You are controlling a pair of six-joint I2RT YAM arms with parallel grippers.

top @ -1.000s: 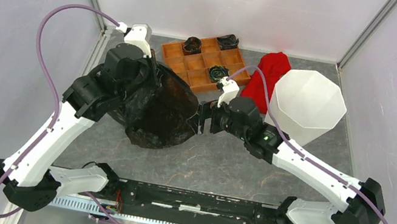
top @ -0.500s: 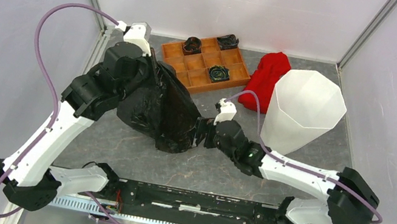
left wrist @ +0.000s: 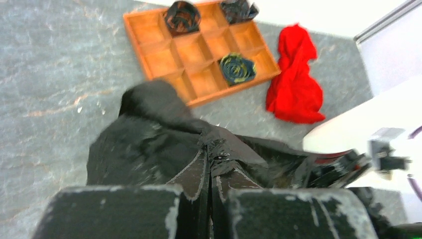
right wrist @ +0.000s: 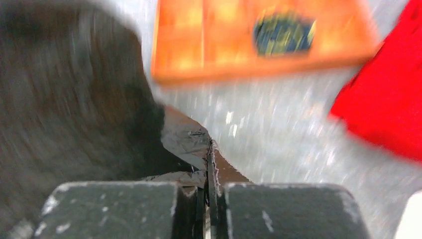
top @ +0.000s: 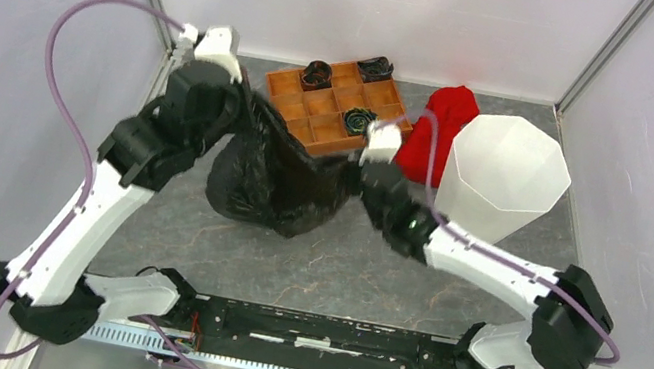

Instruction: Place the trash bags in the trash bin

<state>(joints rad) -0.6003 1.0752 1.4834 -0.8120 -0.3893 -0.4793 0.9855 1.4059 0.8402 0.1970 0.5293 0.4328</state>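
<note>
The black trash bag [top: 278,181] hangs stretched between my two grippers, its lower part sagging toward the grey table. My left gripper [top: 249,113] is shut on the bag's upper left edge. In the left wrist view its gripper [left wrist: 211,162] pinches a crinkled fold of the bag [left wrist: 149,144]. My right gripper [top: 358,168] is shut on the bag's right edge; in the right wrist view the gripper [right wrist: 209,152] clamps a thin glossy fold of the bag [right wrist: 64,99]. The white trash bin [top: 505,175] stands upright to the right of the right gripper, open at the top.
An orange-brown compartment tray [top: 326,108] with dark rolled items lies behind the bag. A red cloth [top: 440,123] lies between the tray and the bin. Pale walls and metal posts close in the table on three sides.
My right gripper moved in to the bag's right edge and shut on it. The left arm barely moved, and the bag is now stretched out.
</note>
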